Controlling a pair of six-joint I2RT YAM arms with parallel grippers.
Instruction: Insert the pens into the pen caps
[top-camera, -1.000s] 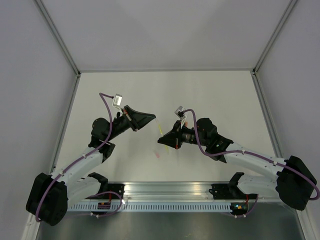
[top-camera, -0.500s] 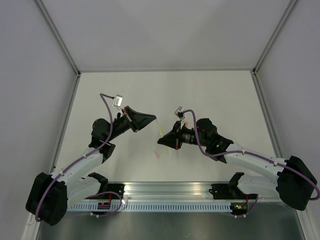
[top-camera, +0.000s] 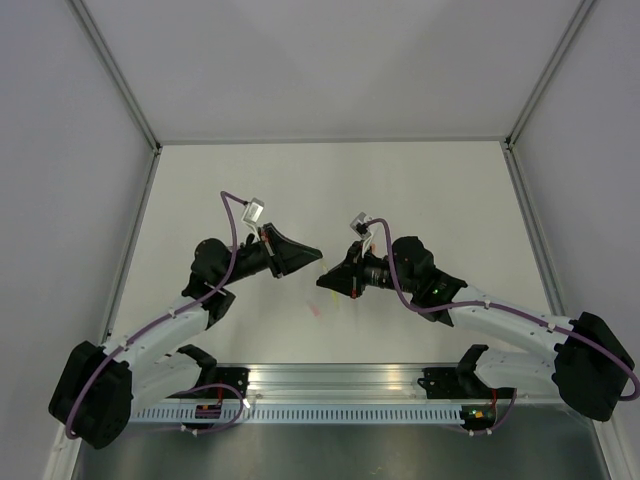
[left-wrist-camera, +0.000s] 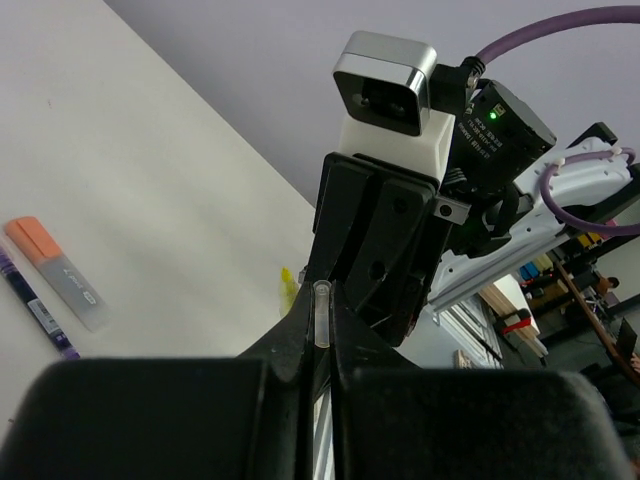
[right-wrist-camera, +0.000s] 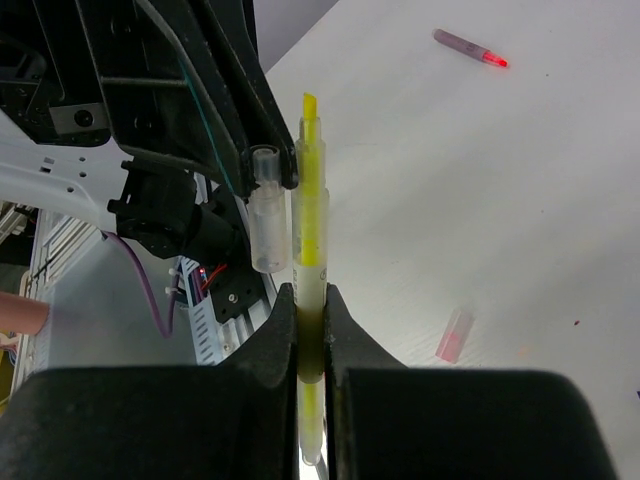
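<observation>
Right wrist: right gripper (right-wrist-camera: 310, 335) pinches slim yellow plastic pen (right-wrist-camera: 311, 225), left gripper (left-wrist-camera: 320, 335) pinches clear stubby cap (right-wrist-camera: 266, 230) just beside it; align them before pushing.

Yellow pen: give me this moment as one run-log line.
left end effector: shut on clear cap | right end effector: shut on yellow pen | cap beside pen, not yet on | pink cap: lying loose

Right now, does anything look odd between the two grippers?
Yes. The clear plastic cap in the left gripper sits beside the barrel of the slim yellow plastic pen, short of its tip, not in line with it. The right gripper clamps the pen.
</observation>
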